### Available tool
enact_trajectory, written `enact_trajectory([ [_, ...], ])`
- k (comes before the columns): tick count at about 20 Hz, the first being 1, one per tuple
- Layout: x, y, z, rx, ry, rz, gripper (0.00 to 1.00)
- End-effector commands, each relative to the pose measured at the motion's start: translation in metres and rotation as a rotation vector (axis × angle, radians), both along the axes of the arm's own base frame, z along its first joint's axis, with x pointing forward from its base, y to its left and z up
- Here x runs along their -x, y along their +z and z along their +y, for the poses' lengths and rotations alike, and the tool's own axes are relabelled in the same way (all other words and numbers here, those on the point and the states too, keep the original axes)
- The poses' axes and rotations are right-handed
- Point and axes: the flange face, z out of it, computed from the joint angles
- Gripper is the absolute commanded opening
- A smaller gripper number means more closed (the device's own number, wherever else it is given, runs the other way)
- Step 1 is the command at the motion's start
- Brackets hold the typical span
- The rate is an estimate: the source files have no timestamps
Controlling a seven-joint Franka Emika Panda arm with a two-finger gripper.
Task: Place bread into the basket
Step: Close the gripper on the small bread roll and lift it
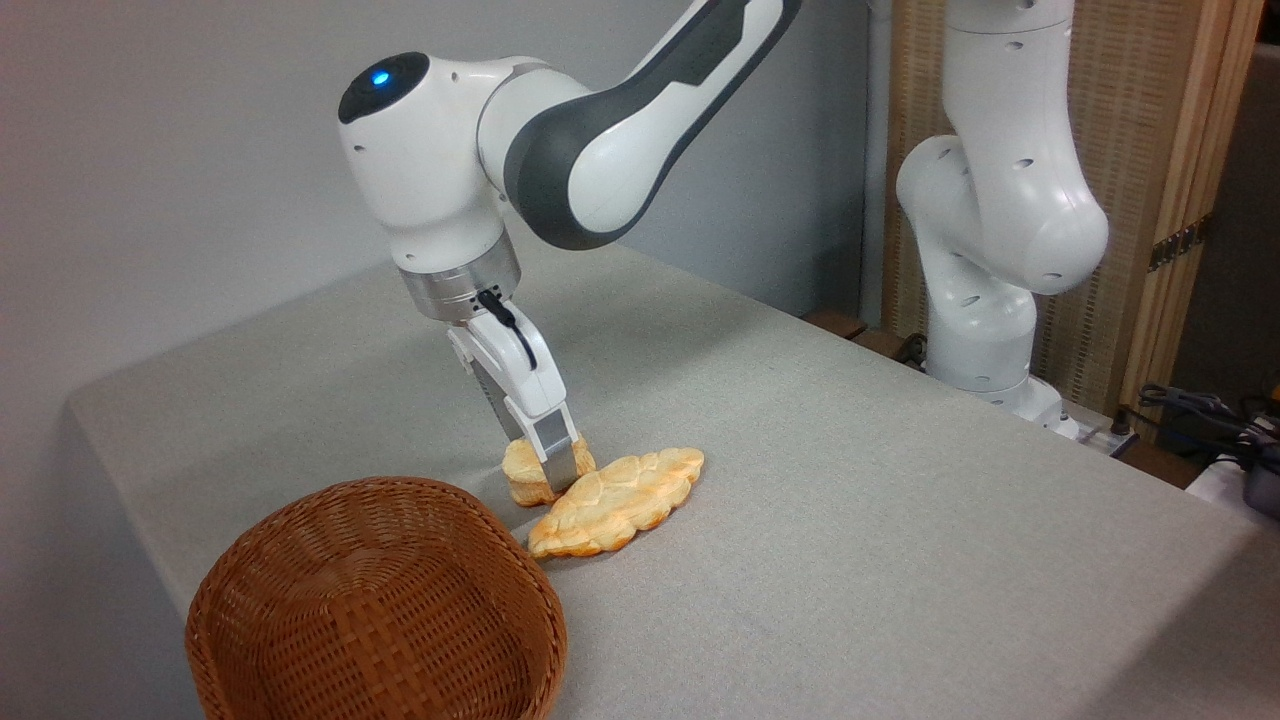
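Observation:
The bread is a small golden bun lying on the grey table, touching the left end of a longer braided loaf. My gripper has come down over the bun, tilted, with its jaws apart. The near finger stands against the bun's right side and the far finger is mostly hidden behind it. The round brown wicker basket stands at the front left, a short way in front of the bun, with nothing in it.
The arm's white base stands at the table's far right edge, with cables beyond it. A grey wall runs behind the table, and the table's left edge falls away just beside the basket.

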Motion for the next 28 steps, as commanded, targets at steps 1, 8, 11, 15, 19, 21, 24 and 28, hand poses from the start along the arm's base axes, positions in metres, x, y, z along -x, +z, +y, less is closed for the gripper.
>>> enact_trajectory([
  [1,0.002,-0.003,-0.008,-0.003,-0.035,0.013,1.00],
  [8,0.001,0.001,-0.006,-0.002,-0.043,0.008,0.42],
  [11,0.001,0.001,-0.006,-0.002,-0.043,0.008,0.42],
  [15,0.001,0.002,-0.005,-0.001,-0.042,0.005,0.43],
  [19,0.001,0.005,-0.005,-0.001,-0.042,0.005,0.44],
  [21,0.002,0.007,-0.003,0.001,-0.039,0.007,0.44],
  [24,0.003,0.022,-0.003,0.006,-0.032,-0.007,0.45],
  [28,-0.005,0.063,0.003,0.023,-0.022,-0.053,0.46],
])
